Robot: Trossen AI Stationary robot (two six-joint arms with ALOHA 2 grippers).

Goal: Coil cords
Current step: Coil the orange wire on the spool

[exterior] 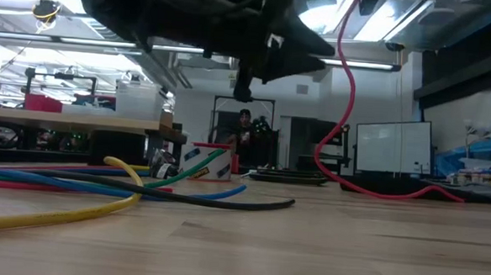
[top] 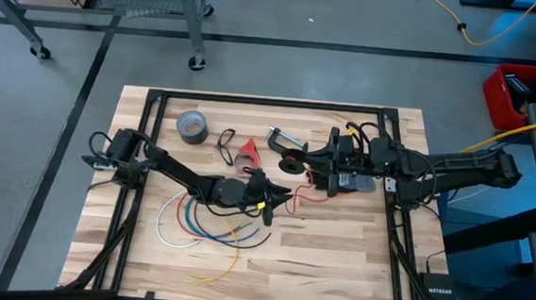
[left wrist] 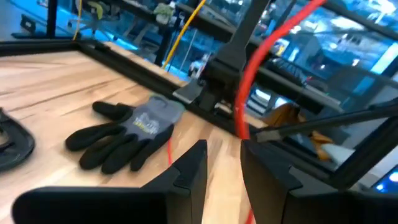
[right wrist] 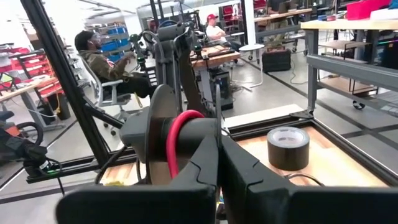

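My right gripper (top: 307, 162) is shut on the small black spool (top: 290, 161) above the table's far middle. In the right wrist view the spool (right wrist: 155, 134) stands on edge with a turn of the thin red wire (right wrist: 177, 140) round its hub. The wire (top: 304, 196) runs from there to my left gripper (top: 279, 200), which hovers at mid-table. Its fingers (left wrist: 225, 155) stand apart, and the wire (left wrist: 242, 93) passes down between them, close to one finger (left wrist: 258, 155); I cannot tell whether it touches. In the low view the wire (exterior: 331, 117) hangs slack to the tabletop. My right gripper pinches the spool between its two fingers (right wrist: 202, 158) by the thin rim of one flange, beside the red turn of wire. The fingers come level from the table's right side. The spool is lifted clear, its flat faces upright. The fingers themselves hide the exact place of contact.
A grey tape roll (top: 192, 126), a red cone piece (top: 247, 150) and a metal clamp (top: 283, 137) lie at the far side. A grey-and-black glove (left wrist: 124, 134) lies near the right gripper. A fanned bundle of coloured wires (top: 206, 226) lies at the near left.
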